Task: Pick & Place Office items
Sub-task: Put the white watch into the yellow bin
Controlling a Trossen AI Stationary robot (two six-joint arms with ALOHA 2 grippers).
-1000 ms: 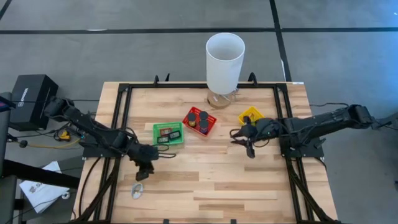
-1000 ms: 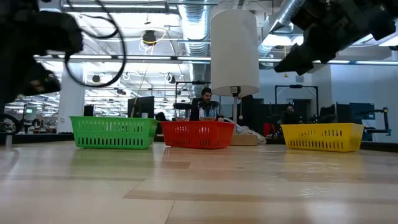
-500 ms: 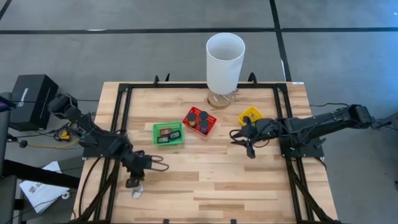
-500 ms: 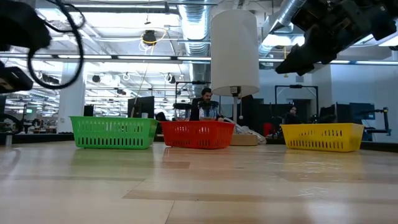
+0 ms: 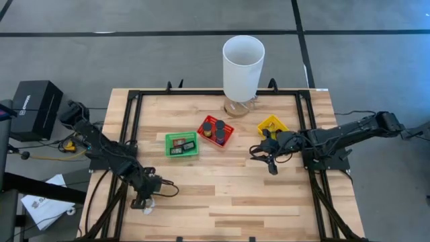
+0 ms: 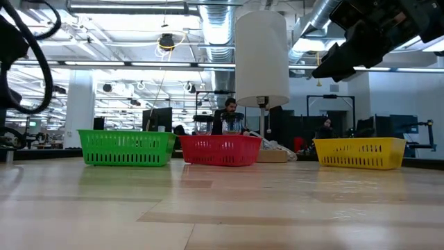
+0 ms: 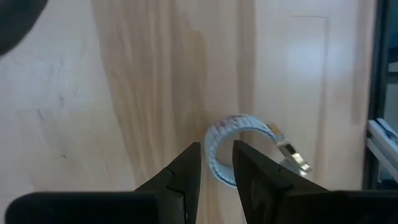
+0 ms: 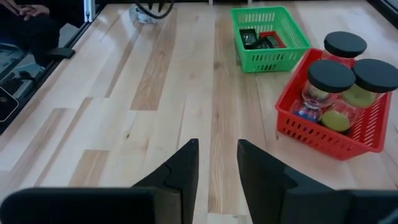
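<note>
Left claw (image 7: 216, 163): tips slightly apart, nothing held, above pale blue-white ring w/ silvery clip (image 7: 231, 144), near-left of desk (image 5: 255, 202).
Tip: straddle ring's band before closing.
Right claw (image 8: 217, 158): slightly apart, empty.

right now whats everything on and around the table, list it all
green basket: one, green, left of table centre, small dark and red pieces inside
red basket: one, red, table centre, toward the back
jars: three, clear with black lids, inside the red basket
yellow basket: one, yellow, right of the red basket
white cylinder: one, white, upright at the table's back edge
pale ring: one, whitish with a silvery clip on it, front left of the table
black box: one, black, off the table's left side
left gripper: over the pale ring, slightly parted
right gripper: raised above the table near the yellow basket, slightly parted, empty
</note>
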